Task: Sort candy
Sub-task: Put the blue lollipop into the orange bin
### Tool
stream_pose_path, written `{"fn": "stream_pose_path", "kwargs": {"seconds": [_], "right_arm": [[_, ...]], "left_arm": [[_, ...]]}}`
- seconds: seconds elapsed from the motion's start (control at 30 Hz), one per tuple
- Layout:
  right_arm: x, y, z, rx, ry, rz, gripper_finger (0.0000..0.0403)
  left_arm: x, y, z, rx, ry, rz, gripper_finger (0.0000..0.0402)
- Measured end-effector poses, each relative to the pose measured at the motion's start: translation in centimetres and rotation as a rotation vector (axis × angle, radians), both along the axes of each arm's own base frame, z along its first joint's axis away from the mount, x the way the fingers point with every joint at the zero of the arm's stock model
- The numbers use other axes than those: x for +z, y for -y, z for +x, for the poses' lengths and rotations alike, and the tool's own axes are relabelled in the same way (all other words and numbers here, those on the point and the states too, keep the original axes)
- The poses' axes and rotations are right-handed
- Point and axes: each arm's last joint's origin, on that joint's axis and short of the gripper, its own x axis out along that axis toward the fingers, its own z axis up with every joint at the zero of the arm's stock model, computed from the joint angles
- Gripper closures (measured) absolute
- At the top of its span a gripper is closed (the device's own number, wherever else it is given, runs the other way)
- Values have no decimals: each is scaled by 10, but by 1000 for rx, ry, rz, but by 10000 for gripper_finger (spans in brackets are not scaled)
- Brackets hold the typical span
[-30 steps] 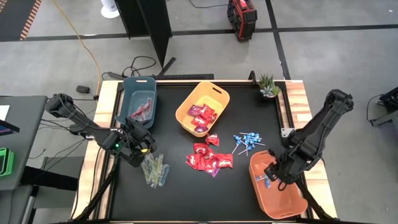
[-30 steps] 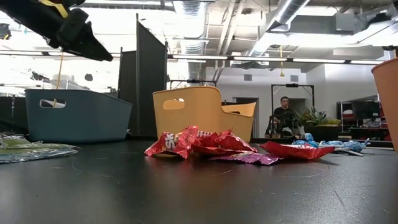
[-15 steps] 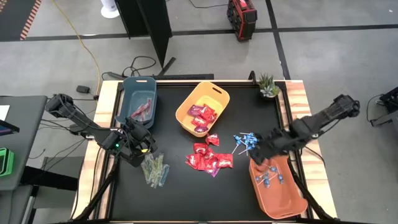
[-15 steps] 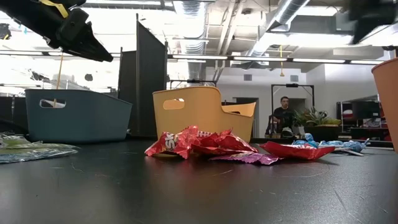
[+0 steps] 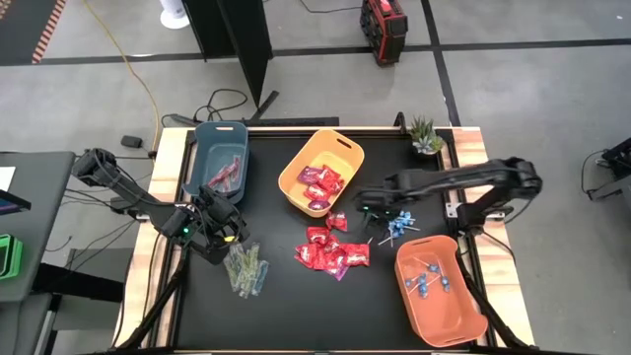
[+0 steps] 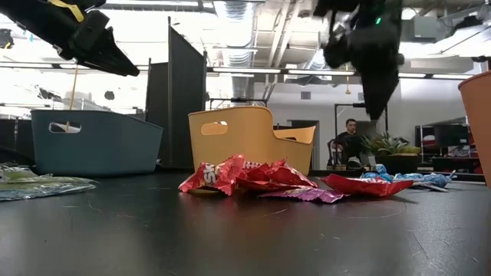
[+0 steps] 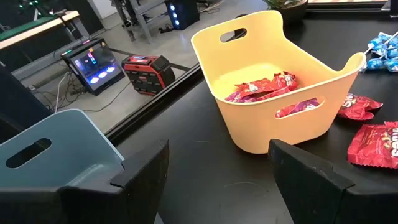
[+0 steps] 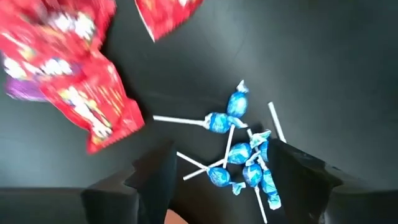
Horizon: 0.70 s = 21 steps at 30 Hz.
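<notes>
White letters "SK" show on a red packet (image 6: 219, 175); nothing else is legible

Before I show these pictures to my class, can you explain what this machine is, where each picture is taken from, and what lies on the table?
It is a robot with two dark arms at a black table. One picture looks straight down, one looks level along the tabletop, and one comes from each wrist. The left gripper is open, empty, near green stick packets. The right gripper is open above blue lollipops. Red packets lie mid-table. The yellow bin holds red packets, the orange bin lollipops, and the blue bin some reddish candy.
</notes>
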Motion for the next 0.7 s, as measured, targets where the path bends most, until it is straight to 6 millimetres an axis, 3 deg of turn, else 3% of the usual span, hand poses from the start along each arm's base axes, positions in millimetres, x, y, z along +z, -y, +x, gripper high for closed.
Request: {"fn": "stream_pose_path", "kwargs": {"seconds": [0.37,0.7], "right_arm": [[-48,14,20,31,-193,68,239],[-73,14,29,78,-280,75,254]], "left_arm": [[0,0,0,-2,-5,4,132],[0,0,0,-1,-3,3,132]]}}
